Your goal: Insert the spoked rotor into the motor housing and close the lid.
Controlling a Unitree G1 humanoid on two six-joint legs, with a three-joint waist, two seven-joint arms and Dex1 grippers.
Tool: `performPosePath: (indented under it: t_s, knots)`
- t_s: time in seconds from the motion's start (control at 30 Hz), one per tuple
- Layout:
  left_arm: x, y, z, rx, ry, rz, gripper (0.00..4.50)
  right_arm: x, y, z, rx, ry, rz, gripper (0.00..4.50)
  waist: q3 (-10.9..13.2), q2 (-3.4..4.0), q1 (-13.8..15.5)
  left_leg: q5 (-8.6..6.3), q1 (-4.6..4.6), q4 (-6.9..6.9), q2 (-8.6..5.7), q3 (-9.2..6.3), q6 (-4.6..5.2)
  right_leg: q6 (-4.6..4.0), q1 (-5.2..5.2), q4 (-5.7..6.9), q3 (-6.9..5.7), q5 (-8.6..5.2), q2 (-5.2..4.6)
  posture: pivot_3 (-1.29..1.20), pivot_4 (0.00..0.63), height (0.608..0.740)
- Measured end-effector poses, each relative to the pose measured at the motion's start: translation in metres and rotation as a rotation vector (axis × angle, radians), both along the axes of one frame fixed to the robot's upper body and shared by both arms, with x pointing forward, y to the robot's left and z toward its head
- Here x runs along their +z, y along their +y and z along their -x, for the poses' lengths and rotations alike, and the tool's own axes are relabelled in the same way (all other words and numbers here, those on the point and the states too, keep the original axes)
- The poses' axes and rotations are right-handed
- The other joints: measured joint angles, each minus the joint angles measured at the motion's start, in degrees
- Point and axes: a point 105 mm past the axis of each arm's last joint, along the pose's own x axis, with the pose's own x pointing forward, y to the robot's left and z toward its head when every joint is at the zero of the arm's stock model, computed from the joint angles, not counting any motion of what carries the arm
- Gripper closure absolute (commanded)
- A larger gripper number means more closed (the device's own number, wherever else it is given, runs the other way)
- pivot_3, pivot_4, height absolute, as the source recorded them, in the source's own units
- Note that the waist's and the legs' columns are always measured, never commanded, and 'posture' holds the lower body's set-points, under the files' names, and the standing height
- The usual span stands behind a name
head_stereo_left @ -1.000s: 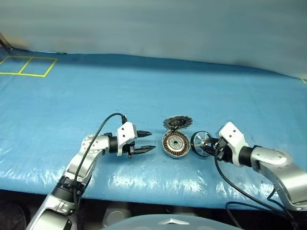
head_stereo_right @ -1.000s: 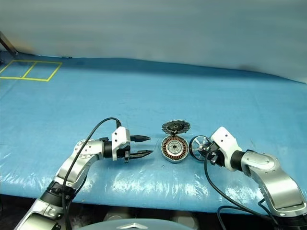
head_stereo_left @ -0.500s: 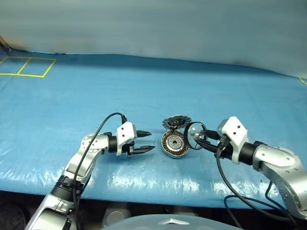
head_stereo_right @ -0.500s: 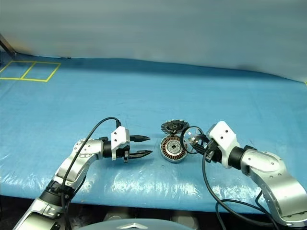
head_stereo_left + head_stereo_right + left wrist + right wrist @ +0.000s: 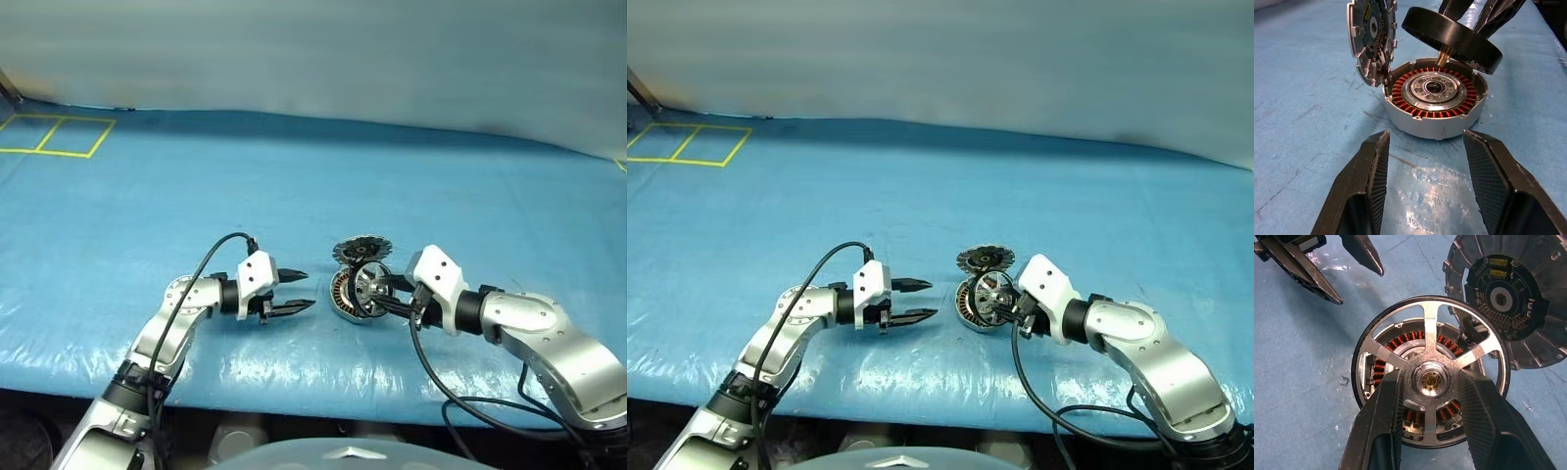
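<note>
Between the fingers of the right tool (image 5: 1427,382) sat the spoked rotor (image 5: 1431,369), clamped at its central hub and held just above the motor housing (image 5: 1435,100), its brass shaft tip pointing down toward the housing's centre, not yet seated. The housing lay on the blue tabletop (image 5: 294,176), its copper windings showing through the rotor's spokes from the right wrist view. Just beyond the housing from the right tool, the lid (image 5: 1371,36) stood tilted upright at the housing's rim, its inner face open toward the rotor. On the housing's opposite side, the left tool (image 5: 292,291) hovered near, its fingers (image 5: 1364,191) apart and empty, pointing at the housing.
</note>
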Motion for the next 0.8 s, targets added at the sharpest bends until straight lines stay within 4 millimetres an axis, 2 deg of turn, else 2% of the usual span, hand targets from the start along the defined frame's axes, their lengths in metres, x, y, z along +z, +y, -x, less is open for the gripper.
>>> performPosePath:
  t_s: [0.13, 0.73, 0.8]
  knots:
    - [-0.0009, 0.0, 0.0003, 0.004, 0.002, 0.0, 1.95, -0.0046, 0.0074, -0.0013, 0.042, 0.014, 0.015, 3.15, 0.0, 0.01, 0.1, 0.0, -0.01, 0.0, 0.0, -0.02, 0.0, -0.01, 0.0, 0.0, -0.02, 0.0, 0.0, 0.0, 0.15, 0.74]
    - [-0.0046, 0.0012, 0.0016, 0.008, 0.006, -0.017, 1.95, -0.0072, 0.0081, -0.0079, 0.122, -0.04, 0.127, 3.15, 0.0, 0.0, 0.1, 0.0, -0.01, 0.0, -0.03, -0.02, 0.0, 0.0, 0.01, -0.02, -0.02, 0.0, -0.04, 0.0, 0.15, 0.74]
    - [-0.0047, 0.0012, 0.0016, 0.008, 0.006, -0.018, 1.95, -0.0065, 0.0095, -0.0085, 0.135, -0.05, 0.135, 2.46, 0.0, 0.0, 0.2, 0.0, 0.0, -0.01, -0.03, -0.02, 0.0, 0.0, 0.01, -0.01, -0.02, 0.0, -0.03, 0.0, 0.15, 0.74]
